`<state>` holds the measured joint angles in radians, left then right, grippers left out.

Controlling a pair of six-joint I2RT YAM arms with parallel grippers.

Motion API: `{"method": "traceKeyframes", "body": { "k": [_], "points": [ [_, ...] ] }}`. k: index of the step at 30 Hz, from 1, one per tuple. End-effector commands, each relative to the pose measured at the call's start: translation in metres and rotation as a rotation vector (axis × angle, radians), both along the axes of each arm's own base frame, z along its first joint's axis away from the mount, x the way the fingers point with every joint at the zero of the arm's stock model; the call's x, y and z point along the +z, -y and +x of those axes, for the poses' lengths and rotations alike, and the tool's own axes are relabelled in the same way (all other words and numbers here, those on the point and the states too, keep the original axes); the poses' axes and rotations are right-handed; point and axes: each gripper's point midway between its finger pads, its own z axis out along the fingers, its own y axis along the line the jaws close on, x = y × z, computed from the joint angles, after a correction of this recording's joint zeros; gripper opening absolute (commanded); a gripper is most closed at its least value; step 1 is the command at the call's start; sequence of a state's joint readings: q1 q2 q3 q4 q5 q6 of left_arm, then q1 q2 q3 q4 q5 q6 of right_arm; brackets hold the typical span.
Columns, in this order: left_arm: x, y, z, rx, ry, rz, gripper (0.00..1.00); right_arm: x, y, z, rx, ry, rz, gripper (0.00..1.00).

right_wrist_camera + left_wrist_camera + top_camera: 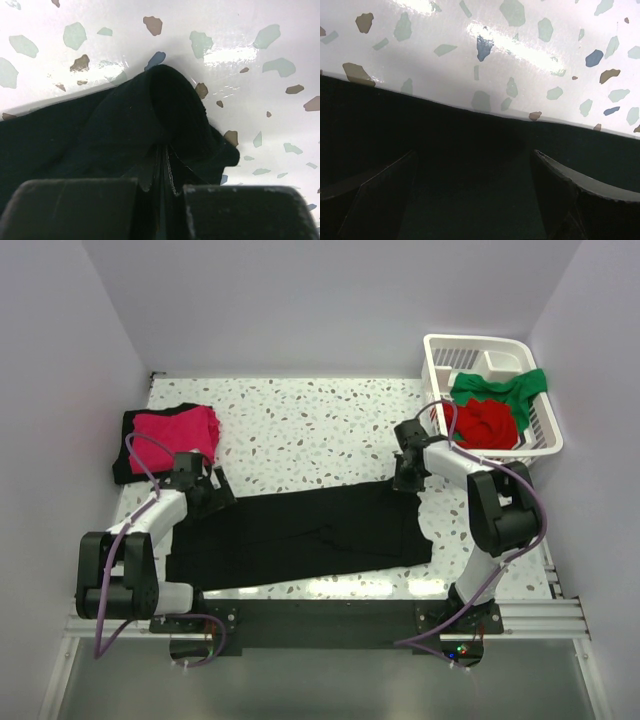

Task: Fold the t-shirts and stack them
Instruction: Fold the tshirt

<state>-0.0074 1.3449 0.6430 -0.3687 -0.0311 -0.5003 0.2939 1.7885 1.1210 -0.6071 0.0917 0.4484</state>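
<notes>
Near edge: both arm bases sit on a silver metal rail [545, 618]. On the glossy white speckled terrazzo tabletop [320, 420] a large black cloth t-shirt [310, 535] lies spread flat, close to the near edge and between the two arms. Left gripper [474, 160] is low over the shirt's left far edge, fingers apart, with cloth under and between them. Right gripper [162, 187] is at the shirt's far right corner, fingers pinched together on a bunched fold of that cloth. Far left: a folded magenta-pink t-shirt [175, 430] lies on top of a folded black t-shirt [122, 468]. Far right corner: a white slatted plastic basket [475, 340] holds a crumpled red t-shirt [488, 422], with a green t-shirt [500, 388] draped over its rim behind. Plain pale walls [330, 300] close off the back and both sides.
</notes>
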Motion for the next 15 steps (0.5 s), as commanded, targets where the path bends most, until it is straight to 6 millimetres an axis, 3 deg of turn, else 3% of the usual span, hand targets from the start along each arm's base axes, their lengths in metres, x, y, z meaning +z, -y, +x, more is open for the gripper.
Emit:
{"method": "traceKeyframes", "body": {
  "k": [1, 8, 15],
  "points": [
    [-0.011, -0.006, -0.013, -0.001, -0.039, 0.023, 0.99, -0.001, 0.014, -0.021, -0.028, -0.072, -0.061, 0.00],
    [-0.015, -0.011, -0.017, 0.024, -0.063, 0.046, 0.99, 0.025, 0.021, -0.030, -0.079, -0.057, -0.073, 0.00],
    [-0.015, -0.012, -0.017, 0.029, -0.063, 0.049, 0.99, 0.035, 0.021, -0.042, -0.097, -0.099, -0.068, 0.00]
  ]
}}
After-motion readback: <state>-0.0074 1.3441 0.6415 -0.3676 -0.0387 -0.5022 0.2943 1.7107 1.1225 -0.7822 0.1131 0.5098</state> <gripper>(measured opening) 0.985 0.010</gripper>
